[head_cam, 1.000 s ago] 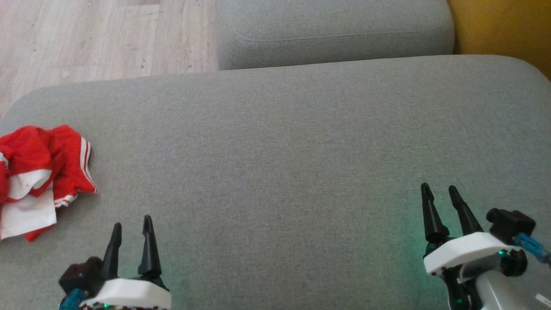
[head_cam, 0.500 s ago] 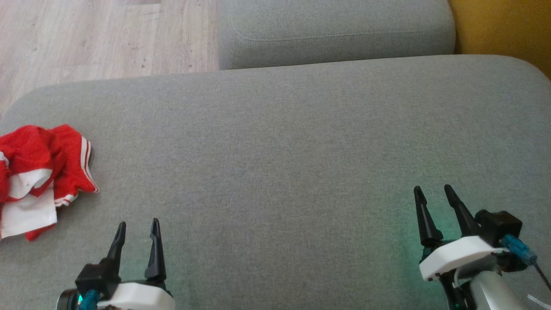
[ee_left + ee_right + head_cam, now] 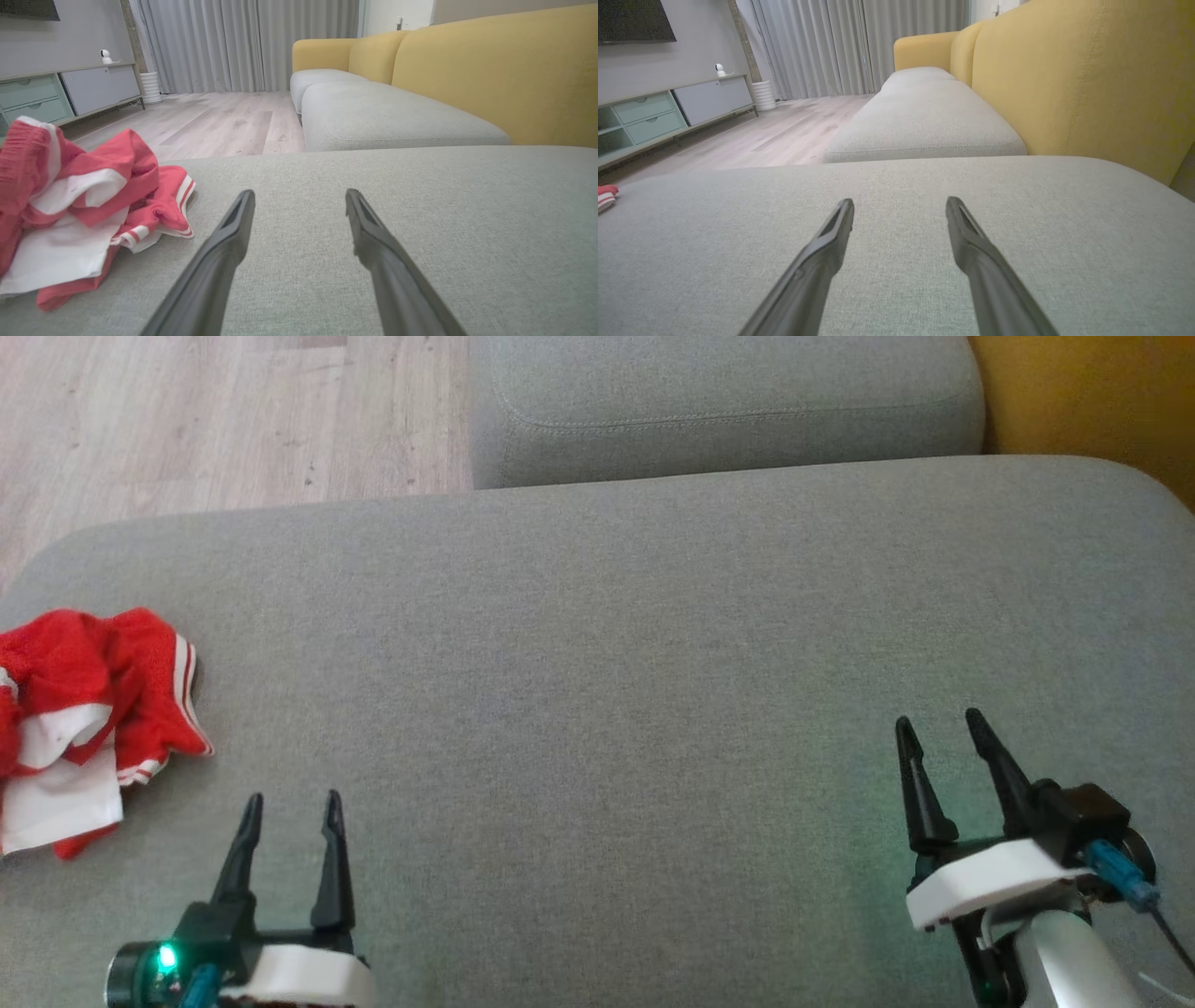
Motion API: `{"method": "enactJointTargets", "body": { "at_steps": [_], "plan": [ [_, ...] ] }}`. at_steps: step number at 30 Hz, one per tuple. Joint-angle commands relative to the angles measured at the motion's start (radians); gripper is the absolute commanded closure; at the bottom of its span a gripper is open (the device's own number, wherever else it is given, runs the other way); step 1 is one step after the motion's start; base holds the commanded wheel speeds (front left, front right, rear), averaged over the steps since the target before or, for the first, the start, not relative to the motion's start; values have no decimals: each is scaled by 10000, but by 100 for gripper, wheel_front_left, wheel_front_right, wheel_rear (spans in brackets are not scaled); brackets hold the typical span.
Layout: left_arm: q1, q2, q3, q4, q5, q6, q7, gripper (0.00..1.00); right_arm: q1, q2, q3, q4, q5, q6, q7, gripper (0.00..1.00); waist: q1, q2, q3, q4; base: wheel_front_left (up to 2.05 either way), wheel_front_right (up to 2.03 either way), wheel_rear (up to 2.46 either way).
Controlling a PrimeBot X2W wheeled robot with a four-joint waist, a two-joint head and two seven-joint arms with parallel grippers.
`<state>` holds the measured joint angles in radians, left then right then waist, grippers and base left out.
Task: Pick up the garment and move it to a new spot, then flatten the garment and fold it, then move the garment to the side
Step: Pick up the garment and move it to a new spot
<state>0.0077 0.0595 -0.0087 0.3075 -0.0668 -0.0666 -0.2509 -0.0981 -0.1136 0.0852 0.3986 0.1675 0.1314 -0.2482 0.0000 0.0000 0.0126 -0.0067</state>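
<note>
Both spread wide and empty, left gripper (image 3: 291, 797) and right gripper (image 3: 938, 717) hover over the grey cushion (image 3: 597, 663); crumpled garment (image 3: 84, 709) lies at its left edge, forward-left of the nearer left gripper

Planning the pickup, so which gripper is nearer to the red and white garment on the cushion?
Left. The left gripper hovers just beside the garment, apart from it. The right gripper is at the far side of the grey cushion, well away.
</note>
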Motion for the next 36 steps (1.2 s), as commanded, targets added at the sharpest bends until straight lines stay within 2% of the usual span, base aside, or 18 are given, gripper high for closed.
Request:
{"method": "enactJointTargets", "body": {
  "at_steps": [1, 12, 17, 22, 28, 32, 36],
  "plan": [
    [-220, 43, 400, -404, 49, 92, -109, 0, -289, -29, 125, -395, -58, -7, -136, 0, 0, 0, -7, 4, 0, 0, 0],
    [-104, -54, 473, -474, 34, 63, -109, 0, -145, 97, 64, -375, -27, -7, -136, 0, 0, 0, -59, 82, 0, 0, 0],
    [-109, -72, 454, -398, 30, 65, -109, 0, -111, 43, 243, -301, 22, -7, -136, 0, 0, 0, -46, 369, 0, 0, 0],
    [-76, -85, 354, -328, -47, 119, -109, 0, 35, 12, 531, -295, 97, -7, -136, 0, 0, 0, -40, 1227, 0, 0, 0],
    [17, -90, 391, -258, -135, 153, -109, 0, 23, 85, 907, -248, 260, -7, -136, 0, 0, 0, 166, 2788, 0, 0, 0],
    [170, -91, 642, -242, -165, 198, -109, 0, -77, 169, 1333, -130, 343, -7, -136, 0, 0, 0, 250, 3746, 0, 0, 0],
    [401, -91, 1041, -265, -204, 221, -109, 0, -267, 237, 1891, 42, 427, -7, -136, 0, 0, 0, 333, 4386, 0, 0, 0]
  ]
}}
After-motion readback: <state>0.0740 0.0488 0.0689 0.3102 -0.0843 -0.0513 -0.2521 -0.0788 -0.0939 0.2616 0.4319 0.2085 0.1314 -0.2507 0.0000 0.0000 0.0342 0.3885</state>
